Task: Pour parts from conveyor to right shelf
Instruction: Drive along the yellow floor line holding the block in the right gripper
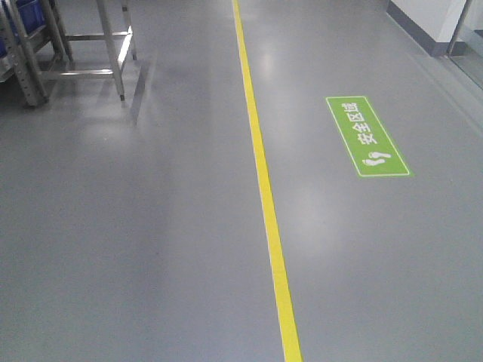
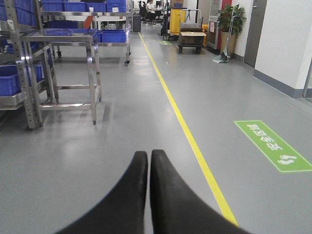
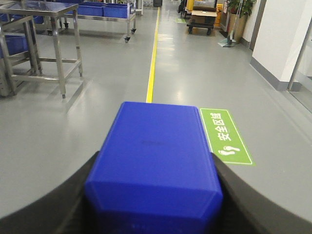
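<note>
Transit looked like the step in hand, for both arms hung over grey floor (image 1: 151, 249). The right gripper (image 3: 157, 161) had its jaws spread wide and pressed on two sides of the part (image 3: 155, 141), a smooth blue block that filled the gap between them. Its stud could not be seen from the wrist view. The left gripper (image 2: 148, 155) had its jaws pressed together with nothing between them. The shelf (image 2: 19, 73), with blue bins (image 2: 12, 80) on it, stood at the left edge of the floor, well apart from both grippers. A steel table (image 2: 58, 35) stood just beside it, on the side nearer the yellow line (image 1: 264, 188). A green sign (image 1: 367, 136) lay right of that line.

Risk lay mostly in the hold. The part seemed gripped by pressure on glossy faces alone, so a jolt or a sharp turn of the base might let it slide out and drop to the floor short of the shelf. The table's legs stood between the line and the shelf, so a swing toward the bins could clip them. With its jaws closed, the left gripper could not catch a slipping part.
</note>
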Controlling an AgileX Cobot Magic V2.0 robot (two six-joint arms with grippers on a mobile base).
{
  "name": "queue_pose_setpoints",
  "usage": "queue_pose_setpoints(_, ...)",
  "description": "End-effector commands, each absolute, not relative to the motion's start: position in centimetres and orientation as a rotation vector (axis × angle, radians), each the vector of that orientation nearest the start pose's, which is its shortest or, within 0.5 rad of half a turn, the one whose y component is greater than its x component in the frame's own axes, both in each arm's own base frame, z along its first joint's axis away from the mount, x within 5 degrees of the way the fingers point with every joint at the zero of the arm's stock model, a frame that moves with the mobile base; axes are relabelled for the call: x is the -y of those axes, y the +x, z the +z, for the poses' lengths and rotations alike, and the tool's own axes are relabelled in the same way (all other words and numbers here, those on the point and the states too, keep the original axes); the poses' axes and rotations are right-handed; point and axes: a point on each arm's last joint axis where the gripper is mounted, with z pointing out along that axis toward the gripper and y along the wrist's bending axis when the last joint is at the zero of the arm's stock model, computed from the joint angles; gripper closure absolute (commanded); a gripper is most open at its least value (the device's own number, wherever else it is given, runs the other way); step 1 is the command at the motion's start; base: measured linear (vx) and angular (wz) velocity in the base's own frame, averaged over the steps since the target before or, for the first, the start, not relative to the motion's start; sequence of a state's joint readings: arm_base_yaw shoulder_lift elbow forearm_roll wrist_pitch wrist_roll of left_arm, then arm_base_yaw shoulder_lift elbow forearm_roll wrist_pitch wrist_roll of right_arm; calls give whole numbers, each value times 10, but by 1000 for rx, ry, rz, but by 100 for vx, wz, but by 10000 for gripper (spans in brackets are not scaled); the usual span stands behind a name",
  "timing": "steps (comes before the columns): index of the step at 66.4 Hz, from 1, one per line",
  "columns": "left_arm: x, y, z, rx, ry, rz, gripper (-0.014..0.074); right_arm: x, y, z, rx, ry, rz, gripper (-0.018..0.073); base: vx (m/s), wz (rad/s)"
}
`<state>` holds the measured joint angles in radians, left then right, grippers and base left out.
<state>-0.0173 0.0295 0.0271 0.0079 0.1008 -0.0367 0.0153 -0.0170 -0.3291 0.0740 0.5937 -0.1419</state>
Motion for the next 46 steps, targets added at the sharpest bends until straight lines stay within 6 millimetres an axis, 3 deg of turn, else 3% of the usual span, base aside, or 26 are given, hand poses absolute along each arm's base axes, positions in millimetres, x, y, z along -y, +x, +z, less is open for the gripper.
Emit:
queue_pose_setpoints(1,2,60,206,-1559,-16,-56,602,-4,25,283,-1633,-104,-30,564,68,-9)
queue_pose_setpoints(46,2,60,206,-1559,-16,-56,602,-4,25,283,-1633,-104,-30,564,74,-4)
